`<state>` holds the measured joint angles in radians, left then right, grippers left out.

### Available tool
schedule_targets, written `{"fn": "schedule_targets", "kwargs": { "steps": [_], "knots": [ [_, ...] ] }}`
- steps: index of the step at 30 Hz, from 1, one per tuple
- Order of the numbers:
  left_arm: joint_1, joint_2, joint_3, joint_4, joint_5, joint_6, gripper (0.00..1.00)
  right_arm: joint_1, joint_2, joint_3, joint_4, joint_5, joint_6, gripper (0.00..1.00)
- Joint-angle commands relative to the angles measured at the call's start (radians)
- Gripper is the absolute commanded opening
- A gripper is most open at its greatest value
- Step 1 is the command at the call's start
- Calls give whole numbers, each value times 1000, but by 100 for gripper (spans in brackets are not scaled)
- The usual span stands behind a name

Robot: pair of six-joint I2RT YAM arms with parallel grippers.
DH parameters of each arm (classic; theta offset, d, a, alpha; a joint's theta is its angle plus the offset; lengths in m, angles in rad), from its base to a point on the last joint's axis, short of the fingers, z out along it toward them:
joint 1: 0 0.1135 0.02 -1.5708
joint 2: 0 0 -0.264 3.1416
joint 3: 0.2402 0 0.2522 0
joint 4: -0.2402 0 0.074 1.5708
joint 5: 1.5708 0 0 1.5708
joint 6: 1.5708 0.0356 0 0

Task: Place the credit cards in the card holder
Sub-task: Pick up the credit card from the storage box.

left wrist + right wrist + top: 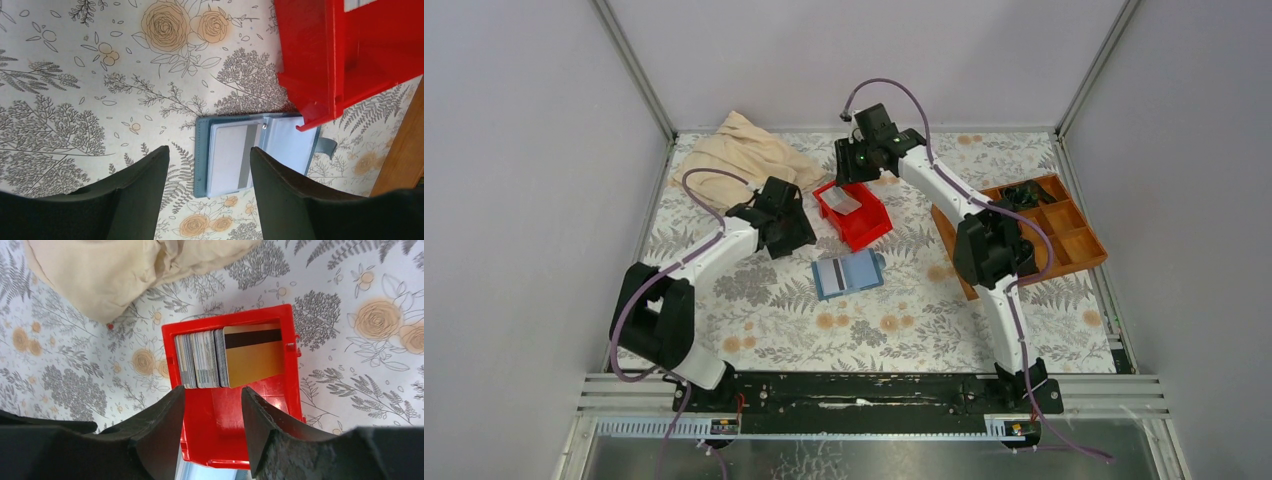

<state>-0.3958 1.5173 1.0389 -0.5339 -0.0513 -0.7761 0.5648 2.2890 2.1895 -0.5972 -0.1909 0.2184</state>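
The left gripper (210, 162) hangs open-jawed and empty, the unfolded card holder (290, 137) just beyond it, seemingly with one striped card (227, 157) on its slots. The right gripper (213, 397) is spread and empty too, the credit cards (200, 360) stacked on edge in the red bin (215, 435) just ahead of it

The card holder (848, 273) sits mid-table, with the bin (865, 228) just behind it.
The card holder lies open near the middle of the table (774, 320) with one card (232, 157) on its left half. The bin holds the credit cards (202, 360), packed on edge (the end one leaning over). A cloth (749, 155) lies behind and left of the bin, and a compartment tray (1079, 245) sits at the right edge.
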Motion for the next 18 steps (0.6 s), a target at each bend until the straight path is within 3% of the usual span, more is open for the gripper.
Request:
{"fn": "schedule_targets", "kwargs": {
  "steps": [1, 18],
  "knots": [
    [28, 51, 27, 85, 65, -44, 68, -7, 32, 69, -20, -96, -26, 53],
    [58, 173, 59, 177, 109, -99, 68, -46, 152, 131, 9, -161, 7, 53]
  ]
}}
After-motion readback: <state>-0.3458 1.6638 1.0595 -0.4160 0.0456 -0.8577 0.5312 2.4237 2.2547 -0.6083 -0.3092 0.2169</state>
